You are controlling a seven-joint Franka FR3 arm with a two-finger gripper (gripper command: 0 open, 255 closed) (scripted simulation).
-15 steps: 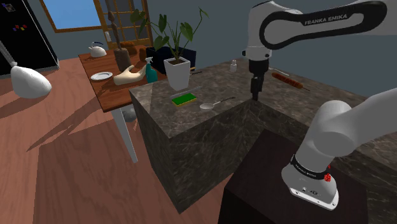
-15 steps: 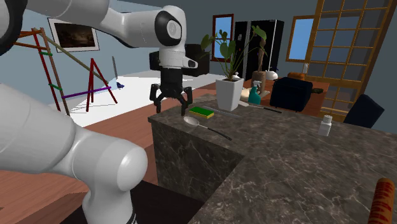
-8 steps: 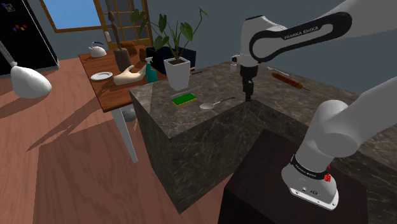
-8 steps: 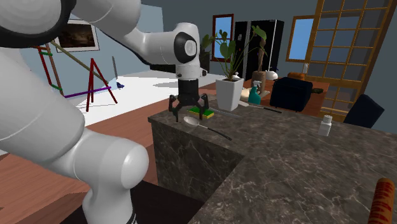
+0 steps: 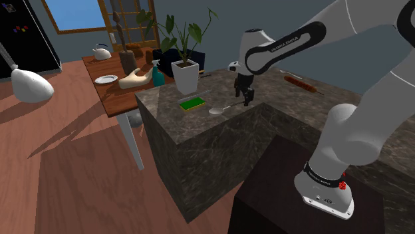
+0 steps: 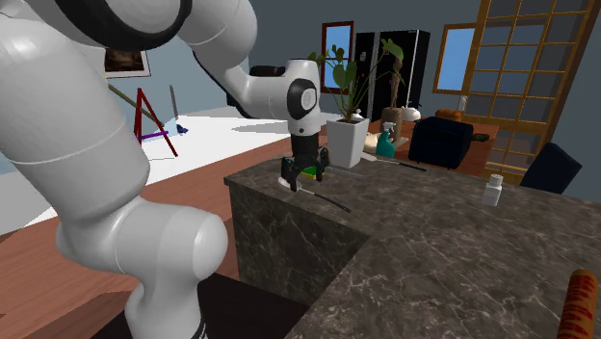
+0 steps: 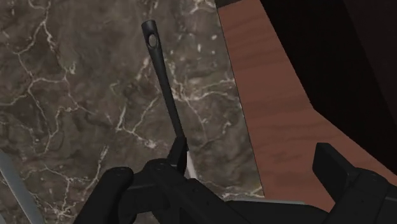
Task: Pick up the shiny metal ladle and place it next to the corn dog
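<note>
The white Franka arm [image 5: 286, 45] was the biggest thing going; in the second exterior view it [image 6: 96, 125] hogged the whole left side. Under it sat a dark marble counter [image 5: 199, 143] with the dark box stand [image 5: 266, 199] tucked against it at the shoulder view's lower right. A wooden table [image 5: 113, 94] stood just beyond the counter's far end, and a potted plant [image 5: 185, 74] in a white pot sat on the counter's far corner.

The gripper [image 5: 244, 100] pointed straight down, low over the counter near its edge. The jaws were spread wide and clasped nothing. In the wrist view the gripper [image 7: 222, 164] had the ladle [image 7: 164, 83] running lengthwise between the fingers [image 7: 116, 188], closer to one of them. I couldn't tell if anything was touching it.

The ladle [image 5: 219, 108] itself lay flat on the marble, with its bowl toward the green sponge [image 5: 193, 103] and its middle under the gripper. From the second exterior view, its handle [image 6: 329, 200] poked out past the gripper [image 6: 305, 181].

The corn dog [image 5: 299, 82] lay on the counter well apart from the ladle, toward the shoulder view's right. It [image 6: 581, 300] also showed at the second exterior view's lower right corner. A small white shaker [image 6: 493, 190] sat on the marble between those two.
</note>
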